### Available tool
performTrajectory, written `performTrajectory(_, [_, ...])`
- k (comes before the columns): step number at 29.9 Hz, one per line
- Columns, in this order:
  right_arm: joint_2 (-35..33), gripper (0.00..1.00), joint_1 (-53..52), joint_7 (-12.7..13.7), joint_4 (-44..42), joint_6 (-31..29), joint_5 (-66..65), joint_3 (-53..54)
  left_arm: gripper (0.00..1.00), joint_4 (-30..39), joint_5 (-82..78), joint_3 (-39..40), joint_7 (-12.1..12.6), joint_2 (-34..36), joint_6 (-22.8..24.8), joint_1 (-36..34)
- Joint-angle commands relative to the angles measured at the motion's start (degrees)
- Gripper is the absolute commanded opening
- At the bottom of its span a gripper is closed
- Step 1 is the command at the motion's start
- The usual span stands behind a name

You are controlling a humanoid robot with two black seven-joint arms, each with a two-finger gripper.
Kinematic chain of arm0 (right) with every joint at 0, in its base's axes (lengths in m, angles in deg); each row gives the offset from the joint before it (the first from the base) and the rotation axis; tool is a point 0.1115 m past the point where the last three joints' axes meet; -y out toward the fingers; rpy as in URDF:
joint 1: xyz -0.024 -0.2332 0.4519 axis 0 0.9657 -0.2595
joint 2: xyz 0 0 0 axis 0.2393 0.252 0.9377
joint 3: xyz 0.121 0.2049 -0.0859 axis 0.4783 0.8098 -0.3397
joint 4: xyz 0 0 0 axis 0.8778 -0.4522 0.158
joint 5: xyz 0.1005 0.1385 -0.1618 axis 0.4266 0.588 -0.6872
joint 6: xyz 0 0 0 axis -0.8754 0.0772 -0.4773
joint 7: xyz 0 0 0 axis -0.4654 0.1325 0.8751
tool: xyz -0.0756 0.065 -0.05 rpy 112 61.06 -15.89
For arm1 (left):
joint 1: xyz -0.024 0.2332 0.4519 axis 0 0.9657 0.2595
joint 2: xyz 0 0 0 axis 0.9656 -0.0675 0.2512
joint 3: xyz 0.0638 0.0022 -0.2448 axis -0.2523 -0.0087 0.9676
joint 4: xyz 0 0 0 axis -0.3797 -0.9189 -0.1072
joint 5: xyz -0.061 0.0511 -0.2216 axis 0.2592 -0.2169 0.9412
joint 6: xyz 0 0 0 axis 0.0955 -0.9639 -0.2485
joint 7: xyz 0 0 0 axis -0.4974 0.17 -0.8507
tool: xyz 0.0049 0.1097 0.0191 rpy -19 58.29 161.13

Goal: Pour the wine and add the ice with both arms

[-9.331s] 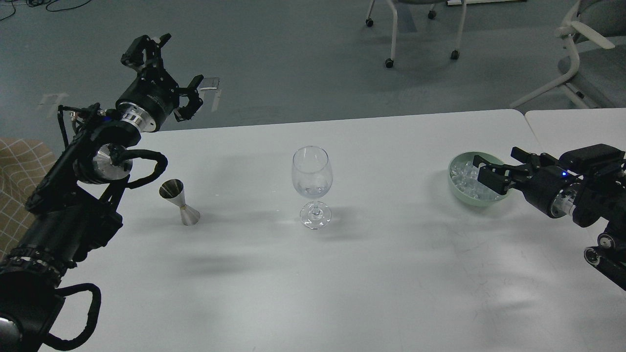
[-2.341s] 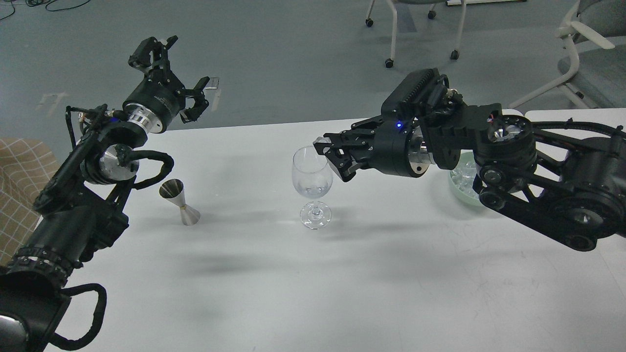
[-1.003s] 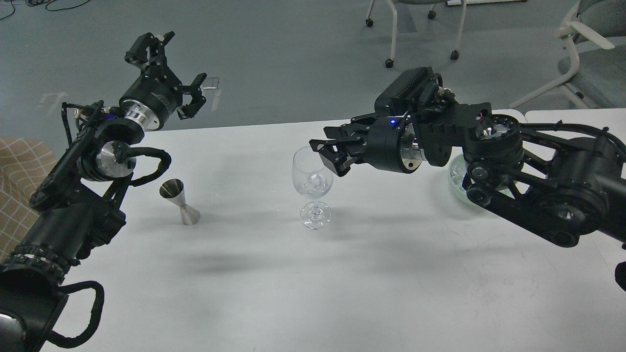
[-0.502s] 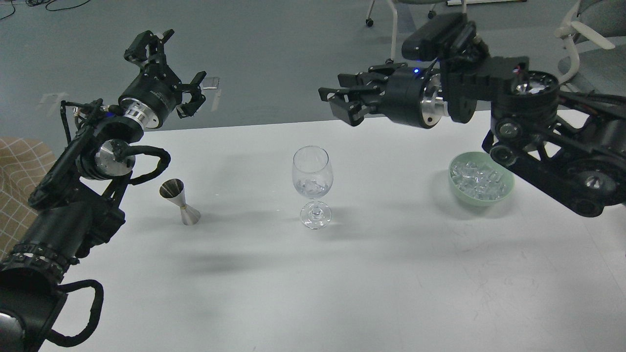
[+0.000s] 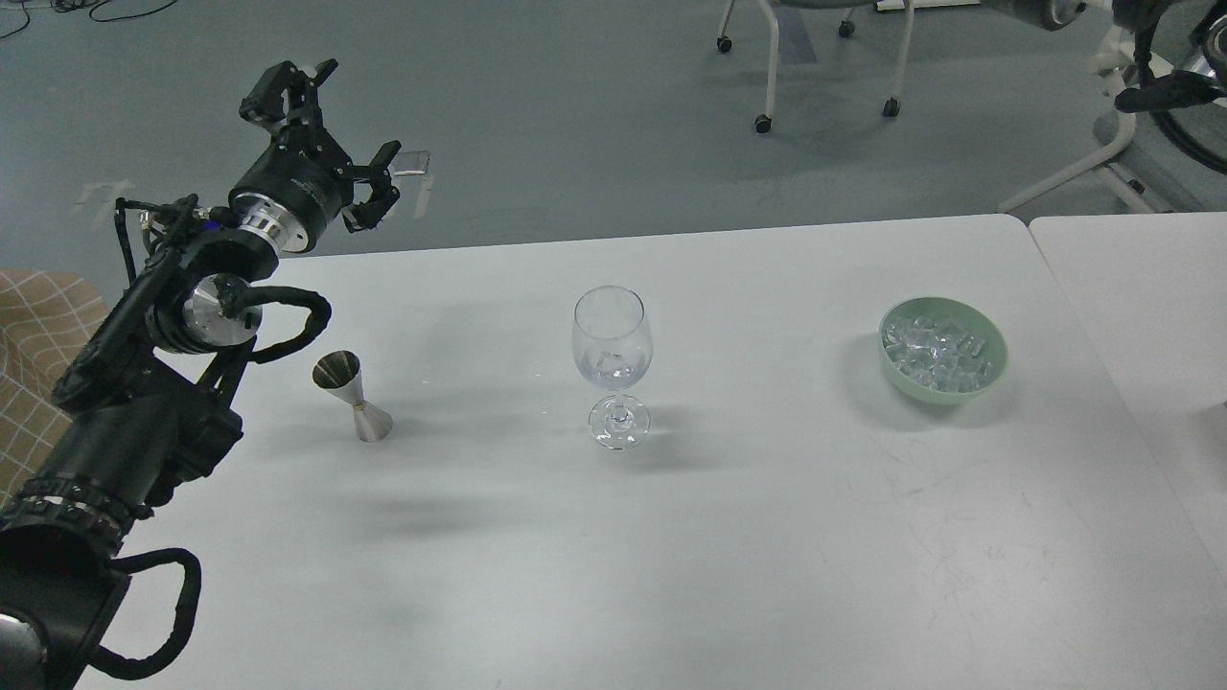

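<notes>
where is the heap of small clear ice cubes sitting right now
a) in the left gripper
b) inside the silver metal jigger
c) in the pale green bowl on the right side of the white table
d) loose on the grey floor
c: the heap of small clear ice cubes lies inside the pale green bowl on the right side of the white table, far from the silver metal jigger and the raised left gripper.

one wine glass (image 5: pixel 613 364), one steel jigger (image 5: pixel 351 396), one green bowl (image 5: pixel 944 385), heap of ice (image 5: pixel 935 351) cubes, too many to count
</notes>
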Motion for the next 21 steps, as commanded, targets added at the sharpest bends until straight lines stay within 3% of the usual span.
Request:
performTrajectory(1, [1.5,1.00,0.3,-0.3,-6.3,3.4,11.5,1.2,0.98,0.0,0.1,0.0,-0.2,0.0,0.5,0.0])
performTrajectory(8, [7.8,1.00,3.4,-6.0,-14.5,8.0,29.9,1.4,0.98,-1.3,0.7,0.1,-0.8,-0.1,6.0,0.1])
performTrajectory(12, [12.9,1.00,6.6,-7.3,-16.0,9.5,35.3,3.8,0.98,-1.8,1.1,0.3,-0.9,-0.1,8.8,0.3])
performTrajectory(21, [18.3,1.00,10.0,-10.6,-20.5,4.2,42.2,9.2,0.98,-1.9,1.1,0.6,-0.9,0.2,10.7,0.3])
